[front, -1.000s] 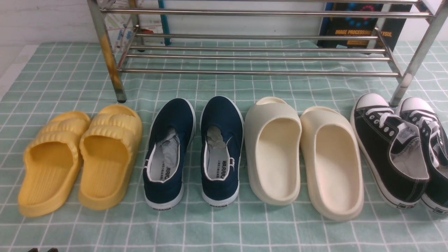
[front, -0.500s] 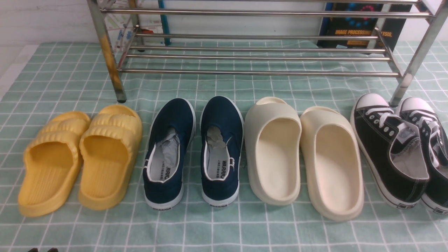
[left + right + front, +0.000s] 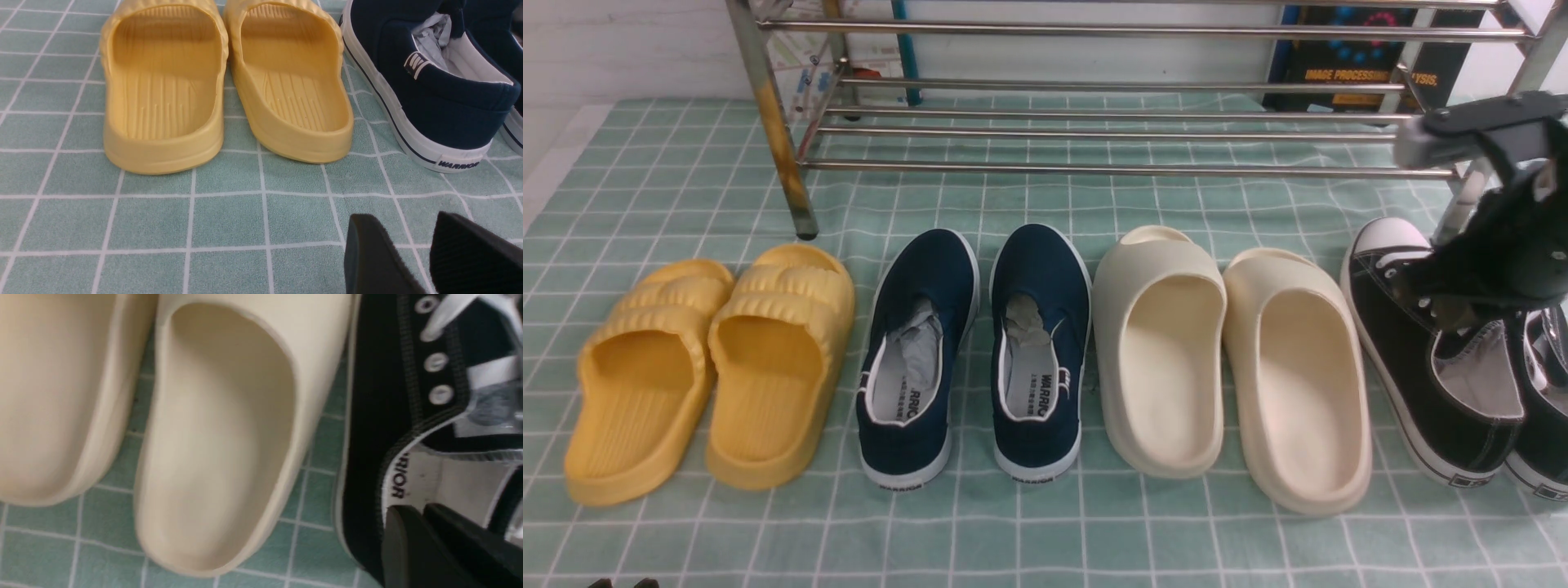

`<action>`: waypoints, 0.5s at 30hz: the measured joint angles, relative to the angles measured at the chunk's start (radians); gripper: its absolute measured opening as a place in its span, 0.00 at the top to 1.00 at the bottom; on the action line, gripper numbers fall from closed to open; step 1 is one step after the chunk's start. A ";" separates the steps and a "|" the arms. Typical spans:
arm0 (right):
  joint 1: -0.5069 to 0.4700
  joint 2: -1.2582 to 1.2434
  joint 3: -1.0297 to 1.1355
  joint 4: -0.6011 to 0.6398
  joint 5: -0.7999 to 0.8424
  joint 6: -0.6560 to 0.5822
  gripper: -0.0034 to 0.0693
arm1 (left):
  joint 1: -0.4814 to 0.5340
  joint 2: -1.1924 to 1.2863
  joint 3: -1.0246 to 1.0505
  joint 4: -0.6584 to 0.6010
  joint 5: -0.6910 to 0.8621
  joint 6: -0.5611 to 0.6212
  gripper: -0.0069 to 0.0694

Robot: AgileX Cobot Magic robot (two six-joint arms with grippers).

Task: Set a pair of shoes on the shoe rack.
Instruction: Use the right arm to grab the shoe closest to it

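Observation:
Two black lace-up sneakers stand side by side at the far right of the cloth, the left one (image 3: 1413,384) and the right one (image 3: 1543,441), toes toward the shoe rack (image 3: 1094,170). My right gripper (image 3: 1445,314) hangs over the left sneaker's laces and opening. In the right wrist view it (image 3: 416,510) is shut with nothing in it, just above that sneaker's (image 3: 376,416) white insole. The left gripper (image 3: 402,216) is open and empty, low over the cloth in front of the yellow slippers (image 3: 229,81).
In a row left of the sneakers lie yellow slippers (image 3: 711,367), navy slip-on shoes (image 3: 972,351) and cream slippers (image 3: 1233,359) on a green checked cloth (image 3: 1045,531). The rack's right post (image 3: 1470,188) stands at the sneakers' toes. A dark book (image 3: 1356,65) leans behind the rack.
My right arm has come into the front view from the right and now hangs over the black sneakers. The shoes have not moved.

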 joint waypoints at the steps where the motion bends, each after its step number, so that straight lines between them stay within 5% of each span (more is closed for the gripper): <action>1: 0.011 0.025 -0.023 0.001 0.027 0.000 0.74 | 0.000 0.000 0.000 0.000 0.000 0.000 0.60; 9: 0.025 0.117 -0.073 -0.027 0.085 0.000 0.34 | 0.000 0.000 0.000 0.000 0.000 0.000 0.60; 15: 0.025 0.138 -0.073 -0.034 0.038 0.000 0.25 | 0.000 0.000 0.000 0.000 0.000 0.000 0.60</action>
